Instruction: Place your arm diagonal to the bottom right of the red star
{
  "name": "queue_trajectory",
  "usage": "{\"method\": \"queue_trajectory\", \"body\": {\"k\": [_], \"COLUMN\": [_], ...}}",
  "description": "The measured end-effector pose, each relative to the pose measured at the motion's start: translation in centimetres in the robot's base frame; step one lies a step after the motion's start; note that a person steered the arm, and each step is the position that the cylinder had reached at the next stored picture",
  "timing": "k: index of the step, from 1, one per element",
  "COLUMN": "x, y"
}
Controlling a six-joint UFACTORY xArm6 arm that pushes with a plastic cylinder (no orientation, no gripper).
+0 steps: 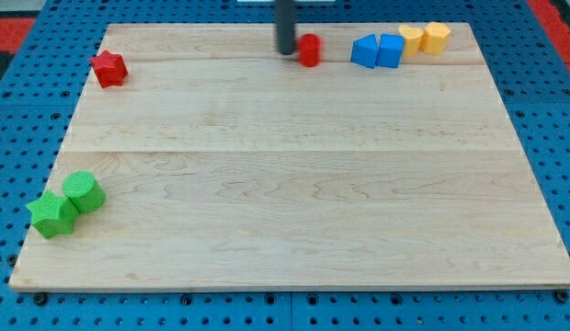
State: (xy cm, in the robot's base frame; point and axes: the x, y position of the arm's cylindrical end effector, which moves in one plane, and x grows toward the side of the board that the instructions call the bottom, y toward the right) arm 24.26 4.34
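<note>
Red star point(109, 69) lies at the wooden board's point(294, 211) upper left. My tip point(285, 51) stands well right of it, just beside a red block point(309, 50). No jaws: plain rod.

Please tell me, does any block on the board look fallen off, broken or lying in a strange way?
Nothing stands out. The red star, the red cylinder, the two blue blocks, the two yellow blocks, the green star and the green cylinder all rest on the wooden board. My tip is beside the red cylinder.
</note>
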Motion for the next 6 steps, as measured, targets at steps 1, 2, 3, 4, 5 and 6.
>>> {"method": "queue_trajectory", "body": {"k": [1, 2, 3, 4, 5, 6], "x": [0.4, 1.2, 2.6, 3.8, 9.4, 16.4], "y": [3.5, -4.7, -11.5, -14.7, -16.2, -24.7]}}
